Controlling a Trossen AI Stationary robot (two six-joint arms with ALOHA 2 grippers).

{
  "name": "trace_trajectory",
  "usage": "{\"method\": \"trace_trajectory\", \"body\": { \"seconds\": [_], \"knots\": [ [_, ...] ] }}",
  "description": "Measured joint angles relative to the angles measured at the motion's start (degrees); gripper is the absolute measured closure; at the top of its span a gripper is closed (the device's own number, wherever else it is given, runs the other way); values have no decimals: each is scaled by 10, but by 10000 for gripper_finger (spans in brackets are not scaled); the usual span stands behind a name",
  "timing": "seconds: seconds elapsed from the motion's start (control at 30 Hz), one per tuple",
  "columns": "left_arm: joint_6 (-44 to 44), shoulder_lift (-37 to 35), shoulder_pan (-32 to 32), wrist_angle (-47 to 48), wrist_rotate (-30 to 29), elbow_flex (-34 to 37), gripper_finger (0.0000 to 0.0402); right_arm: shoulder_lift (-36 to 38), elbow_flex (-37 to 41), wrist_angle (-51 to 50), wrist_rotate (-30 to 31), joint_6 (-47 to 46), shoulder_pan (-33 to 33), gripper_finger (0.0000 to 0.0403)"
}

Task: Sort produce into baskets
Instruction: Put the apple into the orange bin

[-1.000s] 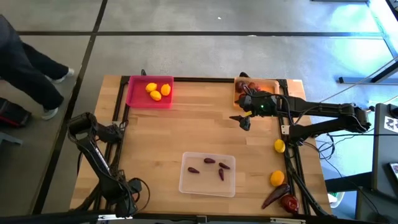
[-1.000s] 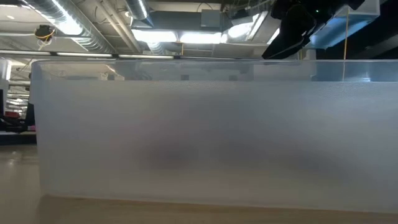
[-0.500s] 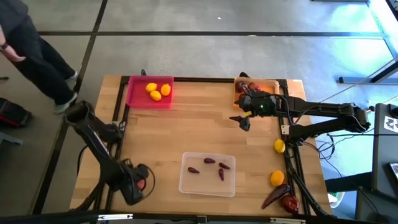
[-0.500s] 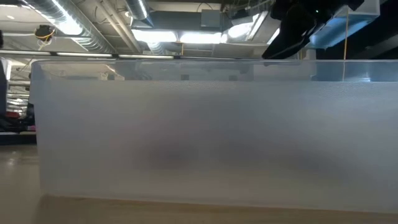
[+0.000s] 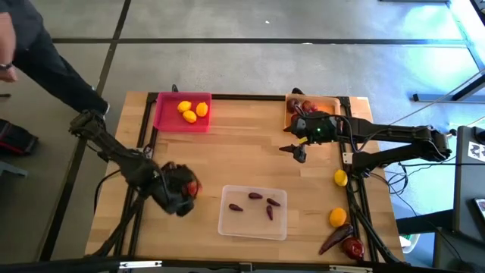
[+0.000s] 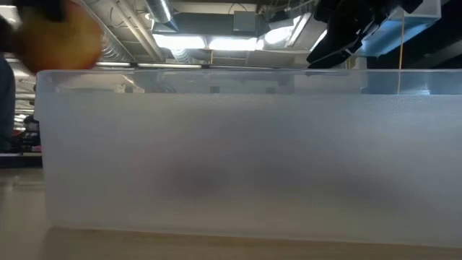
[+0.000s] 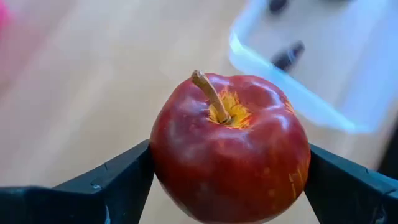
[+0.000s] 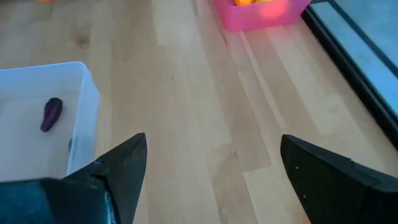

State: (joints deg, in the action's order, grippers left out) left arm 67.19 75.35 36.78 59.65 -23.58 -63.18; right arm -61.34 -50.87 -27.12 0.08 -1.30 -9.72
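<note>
My left gripper (image 5: 182, 192) is over the table's left half, to the left of the clear tray (image 5: 254, 212), and is shut on a red apple (image 7: 230, 146). The clear tray holds several dark purple pods. My right gripper (image 5: 294, 149) is open and empty above the table, just near of the orange tray (image 5: 312, 106) that holds dark red fruits. The pink tray (image 5: 182, 112) at the far left holds three yellow lemons. In the low view the clear tray's wall (image 6: 231, 159) fills the picture. My left gripper pinches the apple by two opposite sides (image 7: 163, 155) between its two fingers (image 7: 118, 180). The apple's stem end (image 7: 208, 93) faces the wrist camera. The apple is lifted clear of the table.
Loose produce lies along the table's right edge: a lemon (image 5: 340, 178), an orange fruit (image 5: 337, 218), a long dark pod (image 5: 333, 239) and a red fruit (image 5: 353, 247). Bare wood lies between the trays. A person stands beyond the table's far left corner (image 5: 30, 45).
My left gripper has swung from the table's near left corner toward the far edge and the right, toward the clear tray, carrying the red apple clear of the table. The person at the left has moved.
</note>
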Motion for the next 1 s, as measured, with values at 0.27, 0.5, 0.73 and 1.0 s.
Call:
{"method": "trace_trajectory", "body": {
  "seconds": [0.27, 0.5, 0.73, 1.0],
  "knots": [
    [-170, -3, -99, -76, -42, 0, 52, 0, 0, 0, -14, -4, 0, 72],
    [-347, -3, -173, -215, -57, 0, 51, -14, 0, 35, -92, -20, 13, 72],
    [-470, -2, -216, -353, -62, 0, 51, -54, 0, 156, -89, -20, 83, 72],
    [-532, -2, -226, -451, -62, -1, 50, -129, 0, 306, -48, -27, 129, 72]
  ]
}}
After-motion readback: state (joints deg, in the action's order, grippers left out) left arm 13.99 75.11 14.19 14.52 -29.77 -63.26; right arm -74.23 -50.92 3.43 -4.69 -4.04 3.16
